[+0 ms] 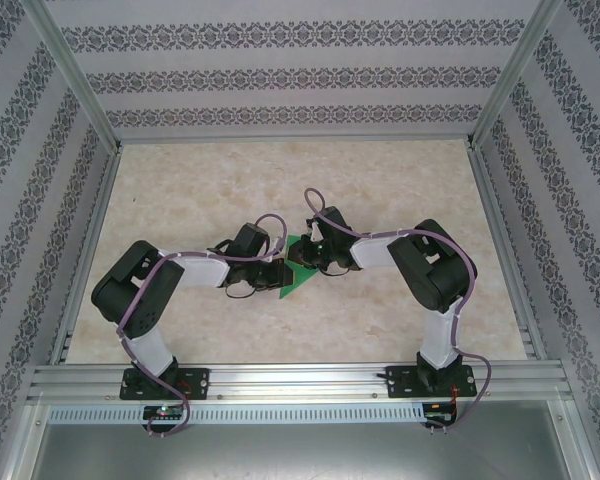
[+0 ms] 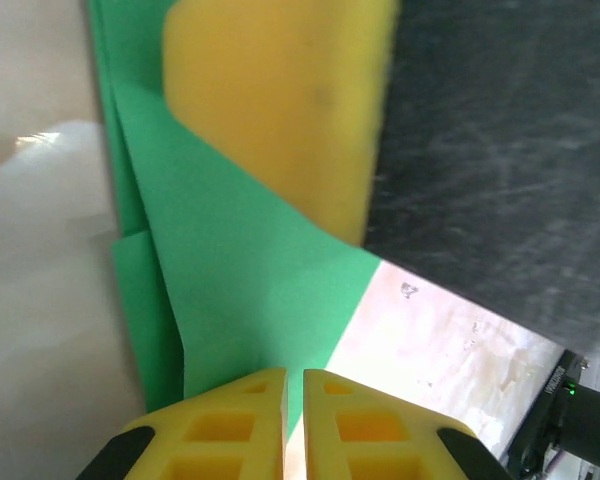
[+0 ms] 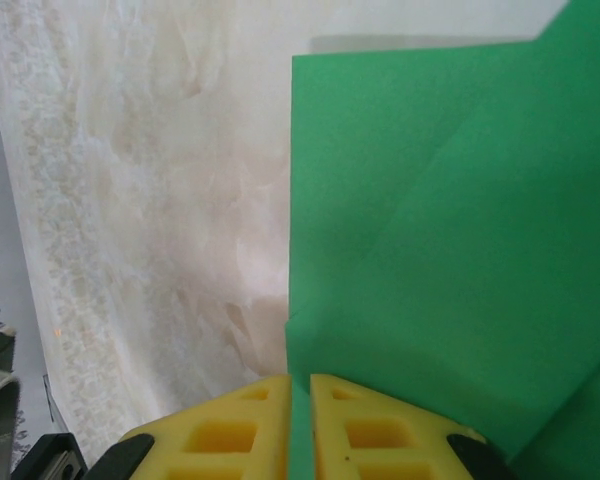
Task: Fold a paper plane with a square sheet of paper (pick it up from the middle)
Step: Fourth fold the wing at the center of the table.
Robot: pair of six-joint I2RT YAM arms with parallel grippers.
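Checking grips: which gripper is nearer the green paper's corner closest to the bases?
Left. Left gripper is still slightly open at the green paper just beyond that corner; right gripper is still slightly open at its far side.

No readable txt, labels, brands, nos. or signs in any view. Bands on the wallpaper (image 1: 280,80) are repeat ornament, not lettering.
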